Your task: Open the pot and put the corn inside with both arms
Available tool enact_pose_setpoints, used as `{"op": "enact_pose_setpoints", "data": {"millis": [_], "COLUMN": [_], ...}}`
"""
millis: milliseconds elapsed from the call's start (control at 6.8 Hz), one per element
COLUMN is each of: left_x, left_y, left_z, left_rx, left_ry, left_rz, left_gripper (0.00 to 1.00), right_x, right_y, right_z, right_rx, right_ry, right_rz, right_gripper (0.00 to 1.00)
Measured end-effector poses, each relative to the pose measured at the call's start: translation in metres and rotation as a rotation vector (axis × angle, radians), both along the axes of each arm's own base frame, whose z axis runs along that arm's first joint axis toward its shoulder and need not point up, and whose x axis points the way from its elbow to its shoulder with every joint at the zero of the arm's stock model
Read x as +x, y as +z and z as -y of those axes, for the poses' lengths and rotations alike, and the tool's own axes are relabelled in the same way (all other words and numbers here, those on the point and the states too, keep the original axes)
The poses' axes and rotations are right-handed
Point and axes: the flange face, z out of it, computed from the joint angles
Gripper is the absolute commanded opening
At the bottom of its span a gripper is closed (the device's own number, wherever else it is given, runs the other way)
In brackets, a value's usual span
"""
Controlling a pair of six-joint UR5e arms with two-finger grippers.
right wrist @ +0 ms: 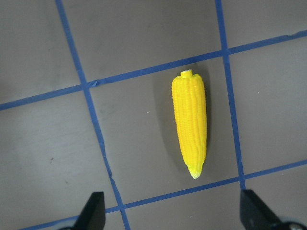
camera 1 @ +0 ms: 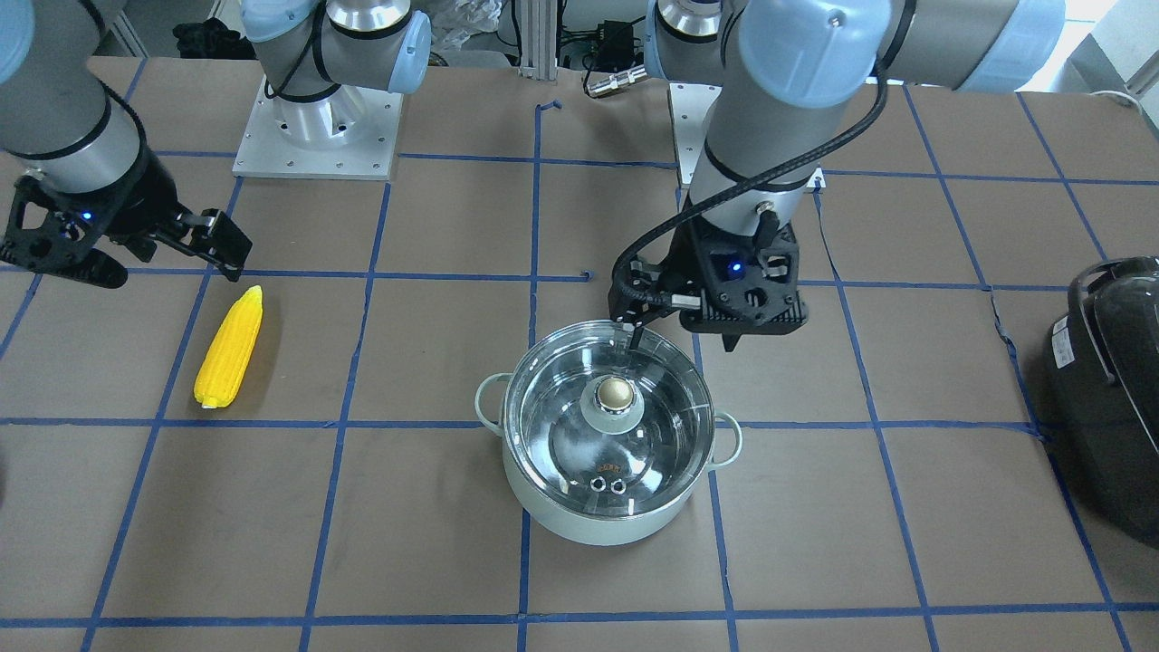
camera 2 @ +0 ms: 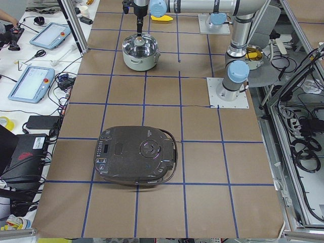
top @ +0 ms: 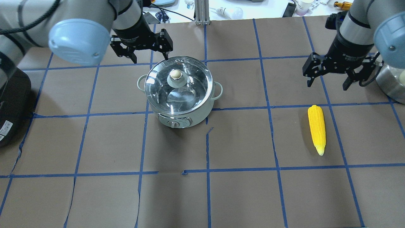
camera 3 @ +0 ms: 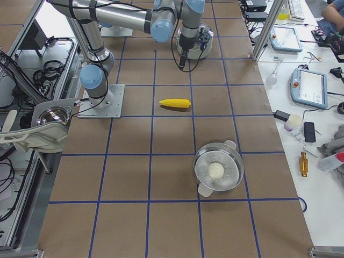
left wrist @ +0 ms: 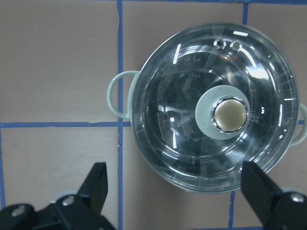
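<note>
Nothing of the task is done yet, judging by how things lie. The pot [top: 177,121] stands left of centre in the overhead view, with its glass lid [top: 190,95] seated on it and the knob [top: 175,75] untouched. The corn [top: 317,128] lies flat on the bench [top: 240,142] at the right of that frame, tip pointing toward the bottom edge, well apart from the pot. Still to do, as I read it: lift the lid, pick up the corn, and drop it inside.

The left hand [top: 150,58] hangs at the upper edge of the pot in the overhead view, fingers spread wide and holding nothing. One fingertip sits just over the lid's rim. In the left wrist view the knob appears right of centre, above the two fingers at the bottom of the frame, so the hand is not yet over it.

The right hand [top: 327,85] is at the upper right, also spread and empty. The corn lies just below it in the frame, not touching. In the right wrist view it sits near centre, above both fingertips.
</note>
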Motion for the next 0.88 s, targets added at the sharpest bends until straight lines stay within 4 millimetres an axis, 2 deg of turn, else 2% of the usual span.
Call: {"op": "enact_pose_setpoints", "data": {"millis": [147, 294, 735, 882], "left_x": [-0.021, -0.034, -0.043, -0.044], "left_y": [-0.025, -0.043, -0.076, -0.083], "left_z": [0.008, 0.012, 0.023, 0.024], "left_rx": [0.010, 0.024, 0.046, 0.053], "left_ry": [-0.001, -0.009, -0.014, -0.012], "left_rz": [0.001, 0.008, 0.017, 0.019], "left_gripper": [0.99, 0.93, 0.90, 0.82], "right_x": [-0.022, -0.032, -0.031, -0.031], "right_y": [-0.030, -0.068, -0.167, -0.186], "right_z": [0.005, 0.009, -0.010, -0.014], "right_rx": [-0.018, -0.031, -0.024, -0.020], "right_ry": [-0.036, -0.052, 0.033, 0.063], "right_rz": [-0.004, -0.005, 0.005, -0.005], "right_gripper": [1.00, 1.00, 1.00, 1.00]}}
